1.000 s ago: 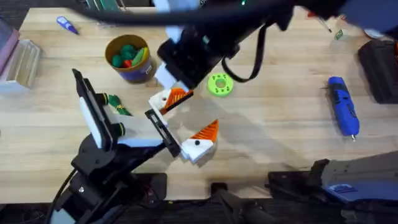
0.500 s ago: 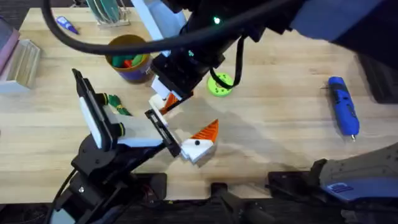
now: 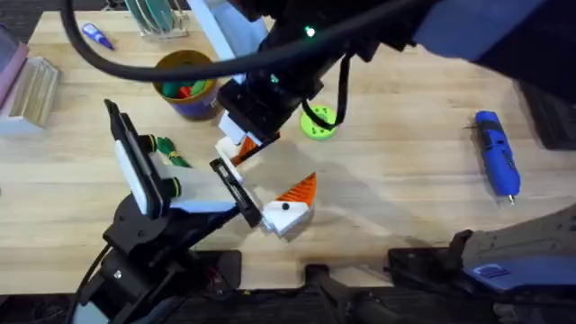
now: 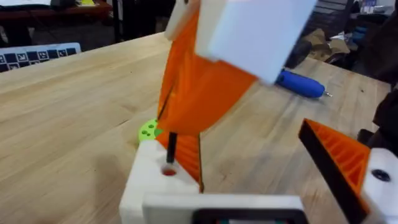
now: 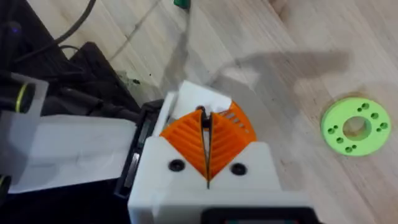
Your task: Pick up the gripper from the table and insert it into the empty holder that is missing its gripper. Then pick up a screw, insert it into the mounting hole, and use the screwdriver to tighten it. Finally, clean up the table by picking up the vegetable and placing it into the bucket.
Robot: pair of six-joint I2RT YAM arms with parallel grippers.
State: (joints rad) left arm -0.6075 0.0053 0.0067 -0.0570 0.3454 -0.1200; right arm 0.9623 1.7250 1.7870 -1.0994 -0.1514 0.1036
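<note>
Overhead, step: I'm working on step 2, setting the screw (image 3: pixel 243 151) in the holder (image 3: pixel 227 146). The screw job and the cleanup aren't done yet.
Overhead, R gripper (image 3: pixel 245 144): I'm reaching across mid-table and hanging just over the holder.
Overhead, rest: screwdriver (image 3: pixel 497 153) is lying well apart at the right. Veg (image 3: pixel 169 148) is lying near the bucket (image 3: pixel 193 106), not in it.
L wrist, L gripper (image 4: pixel 255 180): I'm keeping it spread wide, w/ the tipped holder (image 4: pixel 155 180) on one side and the tipped finger (image 4: pixel 339 158) on the other.
L wrist, screw (image 4: pixel 196 93): it's hanging tilted right above the holder's hole. Can't tell if it's touching.
R wrist, R gripper (image 5: pixel 207 124): I'm pressing the pads together, prob. clamping the screw. The white block just beyond looks like the holder (image 5: pixel 196 99).
Next: I'm judging it needs a straight, slow push down w/ the screw lined up to the hole. The L arm should stay steady, and I shouldn't let go until it's seated.
</note>
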